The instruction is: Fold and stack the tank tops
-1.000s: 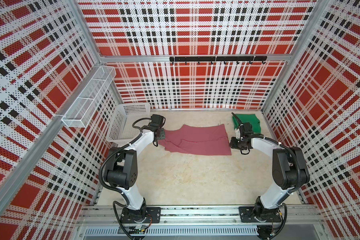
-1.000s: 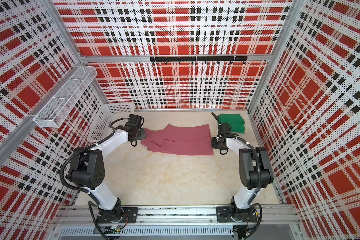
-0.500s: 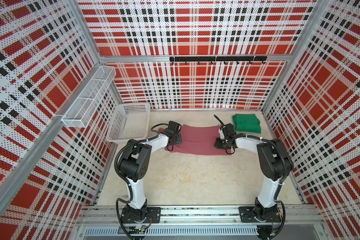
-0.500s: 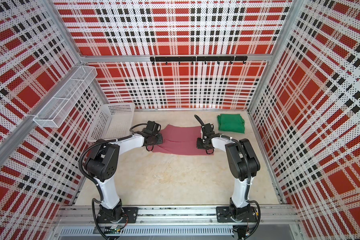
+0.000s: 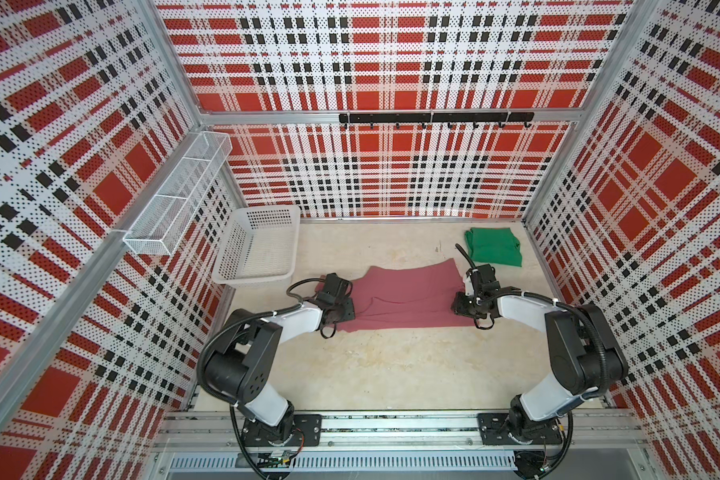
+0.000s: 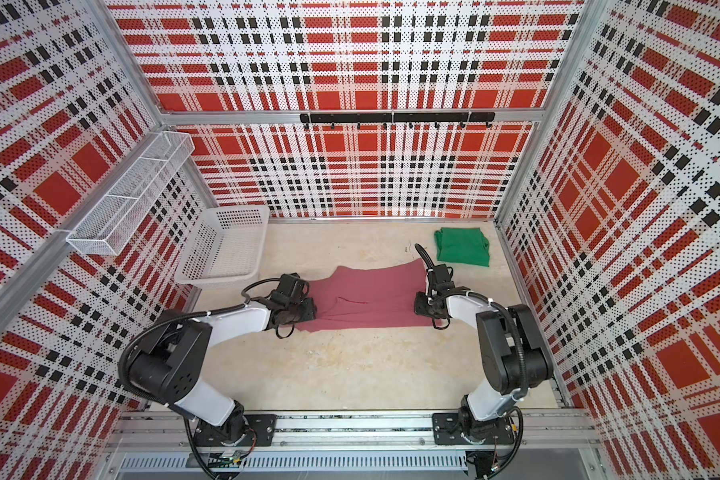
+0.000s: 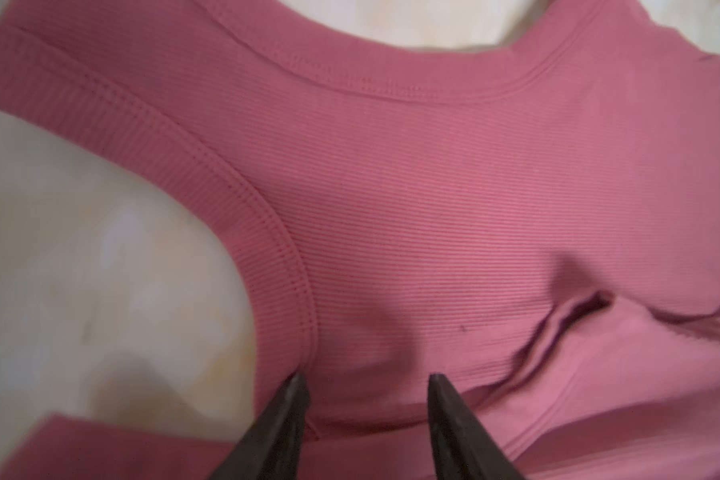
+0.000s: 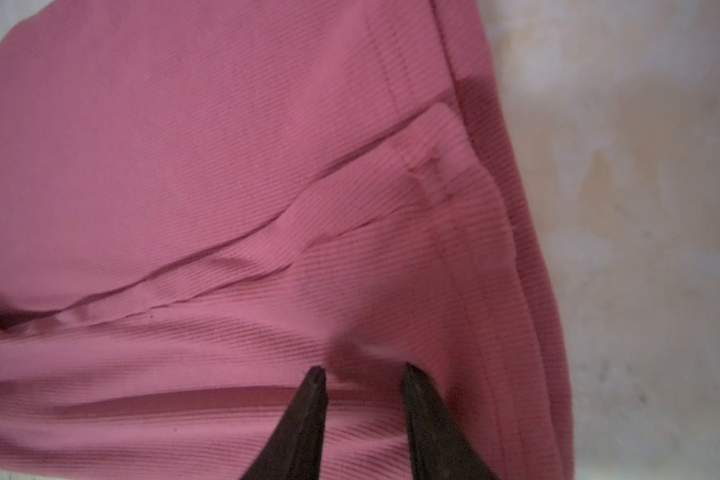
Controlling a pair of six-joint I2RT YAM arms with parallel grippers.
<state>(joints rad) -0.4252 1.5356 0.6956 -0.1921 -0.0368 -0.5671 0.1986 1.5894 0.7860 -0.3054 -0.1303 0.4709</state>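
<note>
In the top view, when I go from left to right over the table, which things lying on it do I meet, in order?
white basket → pink tank top → green tank top

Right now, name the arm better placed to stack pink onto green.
Right, probably: right gripper sits on the pink tank top at its end nearest the green tank top; left gripper is farther.
</note>
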